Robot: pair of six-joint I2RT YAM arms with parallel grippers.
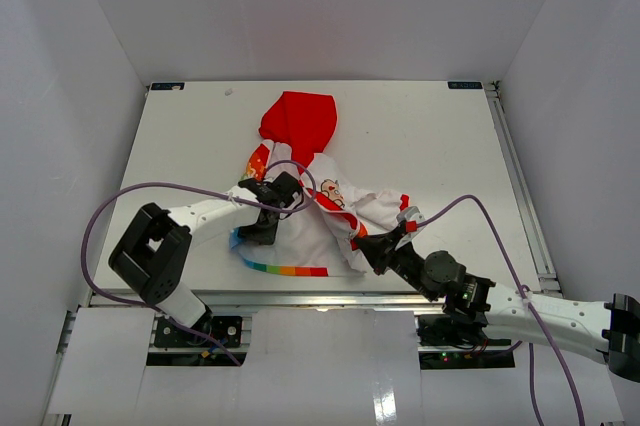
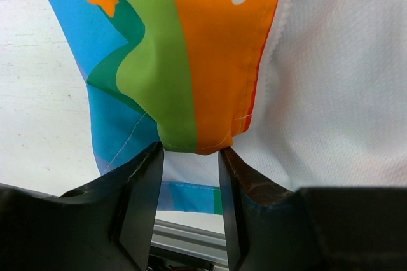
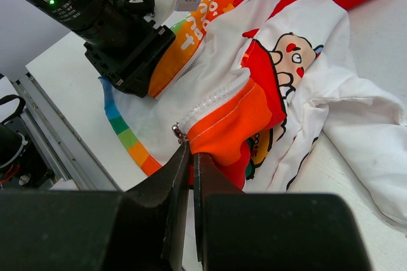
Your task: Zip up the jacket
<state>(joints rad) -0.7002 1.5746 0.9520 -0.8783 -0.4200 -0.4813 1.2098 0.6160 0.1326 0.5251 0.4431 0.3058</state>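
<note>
Now the left gripper (image 2: pixel 191 156) is still part open around the jacket (image 1: pixel 320 236) hem; the right gripper (image 3: pixel 191 151), pinching the zipper pull (image 3: pixel 180 133), should draw it toward the hood (image 1: pixel 298 121).

Plain white table (image 1: pixel 430 136), nothing fancy. A little kid's jacket (image 1: pixel 312 234) lies crumpled around the middle of it, red hood (image 1: pixel 298 121) pointing at the far edge.

1. Left wrist view: jacket (image 2: pixel 331 93) runs off the top and right edges.
2. Top view: left gripper (image 1: pixel 258 229) jaws hidden under its own body.
3. Right wrist view: zipper pull (image 3: pixel 180 133) tiny. Whether right gripper (image 3: pixel 191 151) pinches it: cannot tell.
4. Top view: right arm (image 1: pixel 560 318) cut off at right edge.
</note>
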